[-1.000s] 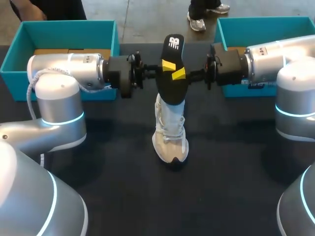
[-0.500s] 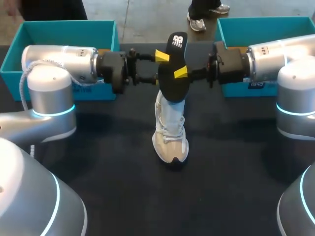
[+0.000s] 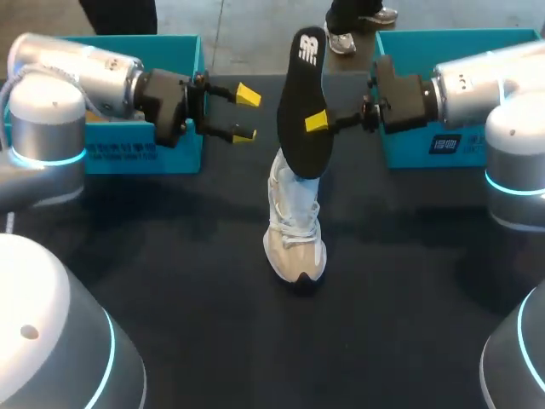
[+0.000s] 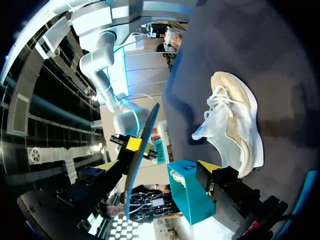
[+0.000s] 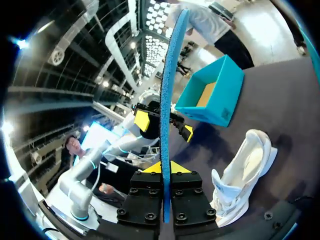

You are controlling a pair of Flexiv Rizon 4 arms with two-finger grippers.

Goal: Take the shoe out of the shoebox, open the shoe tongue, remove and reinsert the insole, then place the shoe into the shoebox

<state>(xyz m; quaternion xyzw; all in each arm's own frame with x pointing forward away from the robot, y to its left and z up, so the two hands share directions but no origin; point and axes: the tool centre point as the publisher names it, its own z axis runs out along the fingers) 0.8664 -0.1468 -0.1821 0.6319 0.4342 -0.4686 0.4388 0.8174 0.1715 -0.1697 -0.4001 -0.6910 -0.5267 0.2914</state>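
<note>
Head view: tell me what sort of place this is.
Probably a robot manipulation test bench: the silver left arm and silver right arm flank a dark table, the right pincer holds a black flat insole over a white mesh sneaker, and teal open-topped boxes stand at the far edge.

**Print on the insole and both shoeboxes, none of it legible**

In the head view a white logo [image 3: 308, 49] stands on the raised heel end of the black insole [image 3: 302, 119]. It shows as a mark only, with no words to make out. The left shoebox [image 3: 186, 60] carries a strip of dark print [image 3: 119, 152] on its near outer wall. The right shoebox [image 3: 464, 38] has a black label [image 3: 444, 143] on its near wall. Both are too small to read.
</note>
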